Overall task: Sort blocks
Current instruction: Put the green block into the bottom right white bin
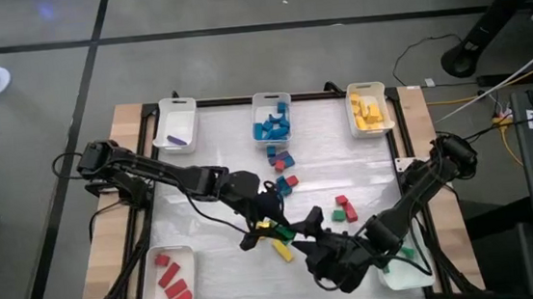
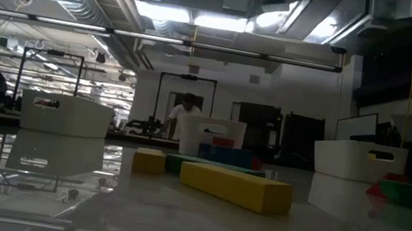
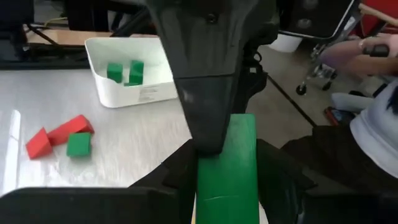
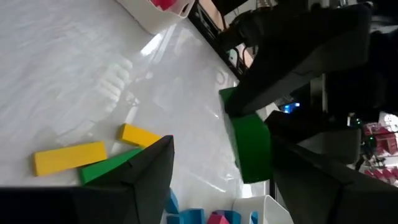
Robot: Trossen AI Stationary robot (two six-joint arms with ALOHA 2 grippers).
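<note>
My left gripper [image 1: 266,229] is shut on a green bar block [image 3: 227,168], lifted over the middle of the table. My right gripper [image 4: 221,155] is open; its fingers stand on either side of the bar's free end [image 4: 252,146], with a gap showing on one side only. On the table below lie a yellow bar [image 4: 68,157], a yellow cube [image 4: 140,135] and another green block [image 4: 112,165]. Red and green blocks [image 1: 344,208] and blue and red ones [image 1: 283,167] lie loose farther off. My left gripper pinches the green bar between its two fingers [image 3: 180,180] by its two long sides, at the end nearest the wrist [image 3: 227,199]. The bar runs along the fingers and sticks out ahead of them. It is lifted clear of the table.
White trays line the table's edges: purple [image 1: 175,125], blue [image 1: 272,118] and yellow [image 1: 369,109] at the far side, red [image 1: 168,281] at the near left, and one with green blocks [image 3: 130,71] at the near right under my right arm. A person sits beyond the table [image 3: 373,93].
</note>
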